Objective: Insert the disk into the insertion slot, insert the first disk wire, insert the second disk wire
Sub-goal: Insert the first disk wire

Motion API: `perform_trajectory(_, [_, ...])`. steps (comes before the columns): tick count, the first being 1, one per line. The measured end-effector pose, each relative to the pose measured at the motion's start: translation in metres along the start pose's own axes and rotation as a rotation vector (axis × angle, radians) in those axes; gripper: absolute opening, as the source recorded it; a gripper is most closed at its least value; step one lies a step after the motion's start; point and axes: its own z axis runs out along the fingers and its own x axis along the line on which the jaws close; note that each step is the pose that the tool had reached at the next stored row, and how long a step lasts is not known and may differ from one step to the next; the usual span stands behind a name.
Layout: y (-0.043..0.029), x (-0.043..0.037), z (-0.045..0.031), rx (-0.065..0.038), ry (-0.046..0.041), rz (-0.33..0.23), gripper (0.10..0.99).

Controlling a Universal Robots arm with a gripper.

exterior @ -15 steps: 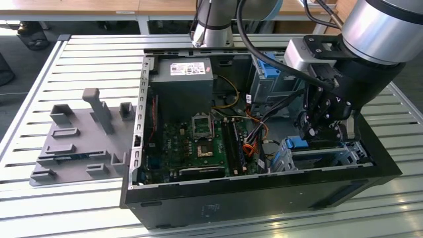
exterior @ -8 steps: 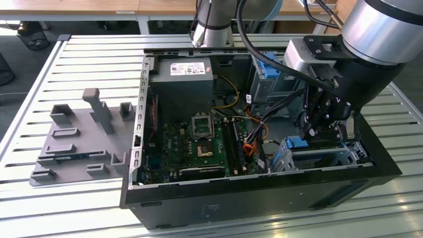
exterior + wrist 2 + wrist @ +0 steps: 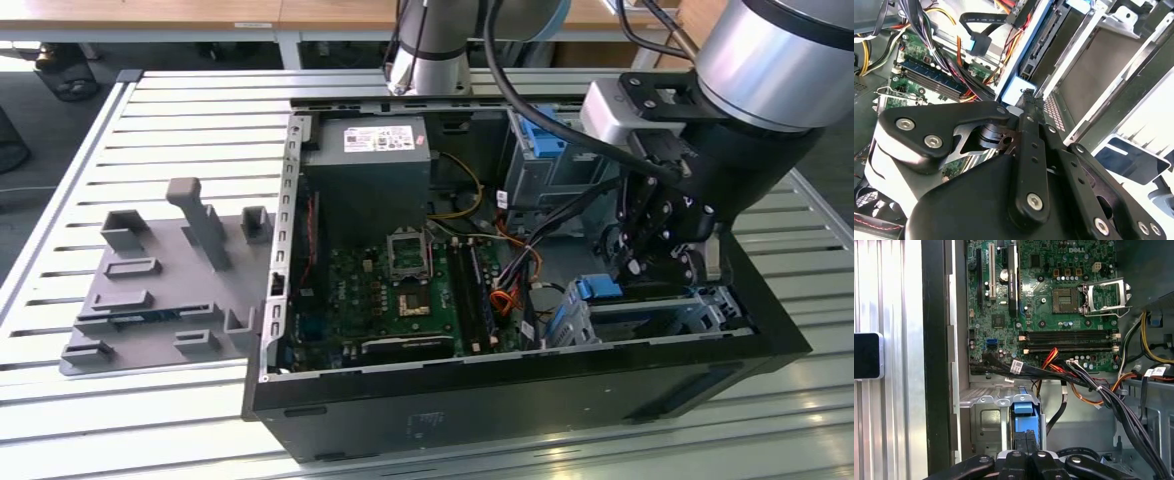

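- The gripper [image 3: 1026, 439], nearest to us, looks shut and empty at the blue carrier edge of the disk [image 3: 1024, 415].
- In the exterior view this is at lower right, inside the computer case [image 3: 534, 400]. The disk stands on edge, partway into the insertion slot [image 3: 674, 318].
- I'd judge the first step is under way. Seating the disk calls for keeping the carrier square to the cage walls and clear of the cable bundle [image 3: 1044, 372].

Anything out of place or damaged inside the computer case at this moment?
Nothing looks damaged or spilled. Two things stand out: the disk stands on edge in the insertion slot, right at the gripper, and a black cable with a blue connector hangs loose nearby, plugged into nothing.
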Motion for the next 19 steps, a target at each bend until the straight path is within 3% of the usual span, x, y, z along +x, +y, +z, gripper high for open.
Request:
perform_trajectory(12, [-0.0098, -0.0005, 0.0004, 0.000, 0.0000, 0.000, 0.122])
perform_trajectory(19, [-0.0100, -0.0005, -0.0038, 0.001, 0.0001, 0.000, 0.122])
